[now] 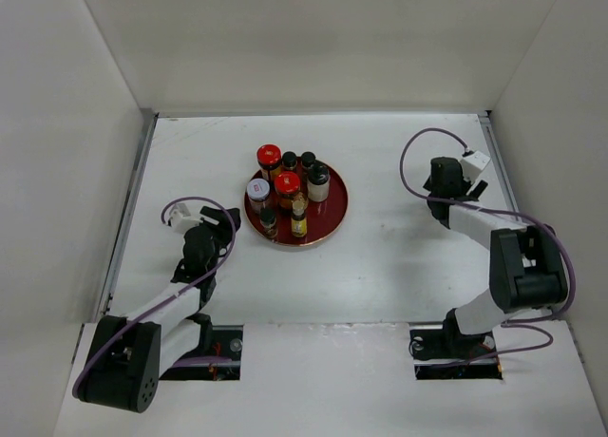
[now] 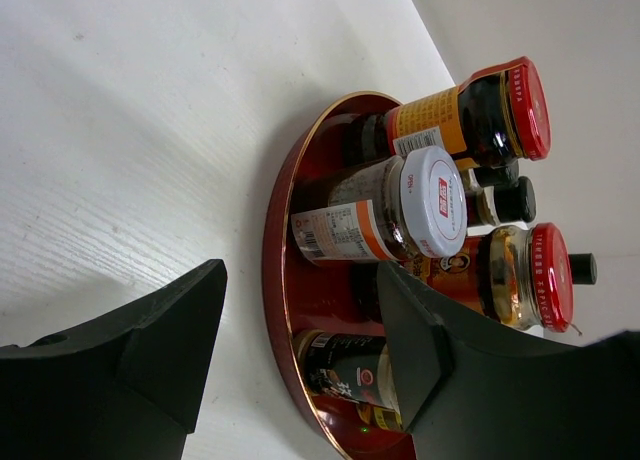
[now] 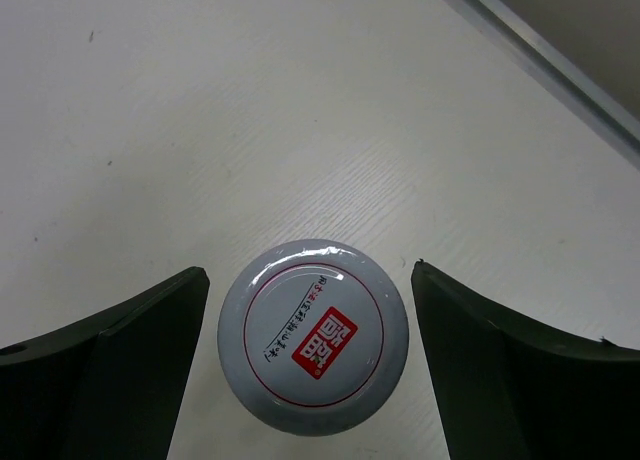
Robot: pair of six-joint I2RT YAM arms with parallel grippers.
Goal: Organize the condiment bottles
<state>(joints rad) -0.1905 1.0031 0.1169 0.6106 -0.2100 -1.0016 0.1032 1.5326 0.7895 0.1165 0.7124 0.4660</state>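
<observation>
Several condiment bottles stand on the red round tray (image 1: 332, 214): two red-lidded jars (image 1: 269, 156) (image 1: 287, 183), a white-lidded jar (image 1: 258, 190), black-capped bottles (image 1: 290, 160) and a slim yellowish bottle (image 1: 299, 220). My left gripper (image 1: 220, 223) is open just left of the tray. In the left wrist view the tray rim (image 2: 272, 260) and a dark bottle (image 2: 350, 370) lie beyond its fingers (image 2: 190, 320). My right gripper (image 3: 309, 272) hangs open over another white-lidded jar (image 3: 313, 337) standing on the table at the back right. Gaps show on both sides of its lid.
White walls enclose the table on three sides. A metal strip (image 3: 560, 70) along the right wall runs close behind the right gripper (image 1: 445, 176). Purple cables loop over both arms.
</observation>
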